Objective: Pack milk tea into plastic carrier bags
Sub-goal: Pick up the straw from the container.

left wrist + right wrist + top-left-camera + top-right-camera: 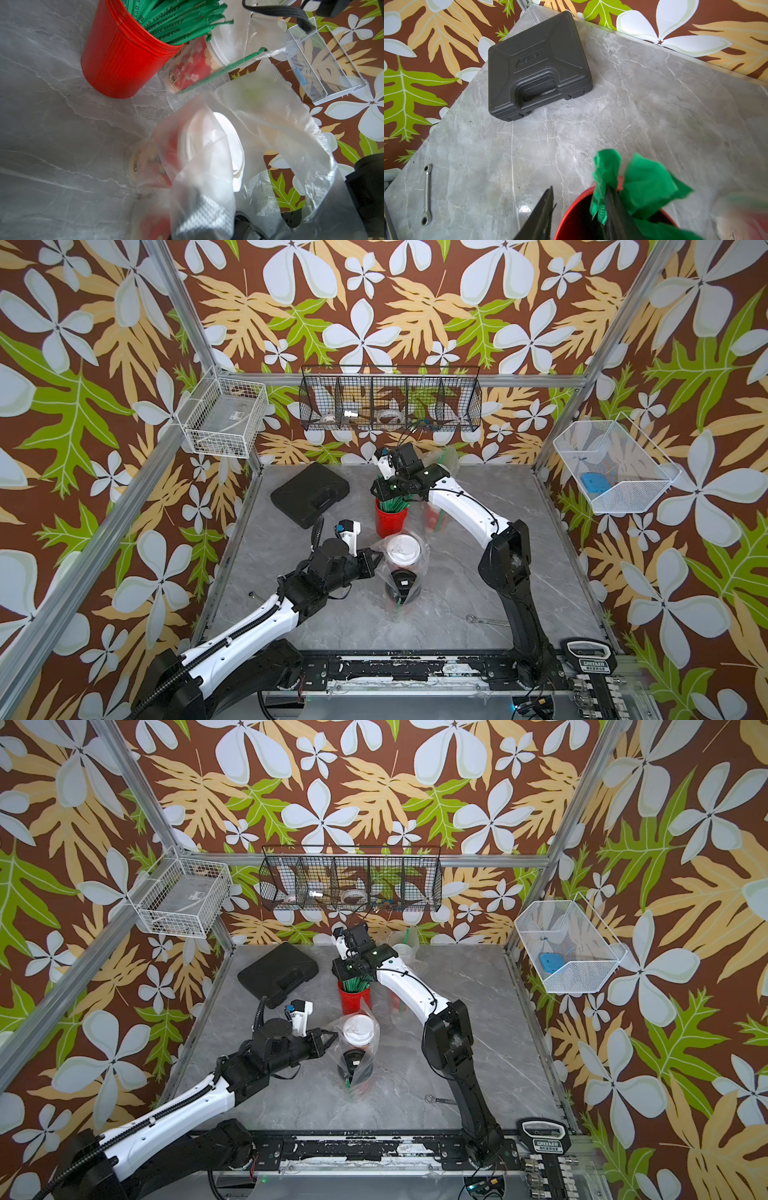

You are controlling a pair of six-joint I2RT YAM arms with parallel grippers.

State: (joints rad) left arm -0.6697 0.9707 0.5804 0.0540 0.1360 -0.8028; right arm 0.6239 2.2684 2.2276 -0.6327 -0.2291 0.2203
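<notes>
Grey marble tabletop (353, 632), loud flower wallpaper all round, that's our stage.

The near bag (420, 568) stands about dead centre. It has the white-lidded cup (402, 549) at its 12 o'clock end and the black-lidded cup (401, 581) at 6, both upright inside. One green straw is tucked in at the front too.

Our left gripper (377, 559) sits at the bag's 9 o'clock, pinched tight on the edge film. Our guess is it's holding the mouth up so the floppy plastic doesn't slump over the lids.

The right gripper (578, 207) hangs over the red pot (390, 522), which is just beside the bag at 12 o'clock. Its jaws are partway apart, one finger outside the rim and one down among the green straws (392, 504). We can't see anything clamped, so it looks like it's fishing for a straw.

The far bag (236, 41) sits at the pot's 3 o'clock, mostly hidden under the right arm. We can make out at least one far cup (193, 62) in it, plus a straw.

Room-wise, the pot and both bags are bunched together, so the middle is the tight spot. The black case (309, 493) at 10 o'clock and the little wrench (471, 618) at 5 are well apart from the action. We reckon the bare stretches toward 3 and 7 o'clock are the safest ways out.
</notes>
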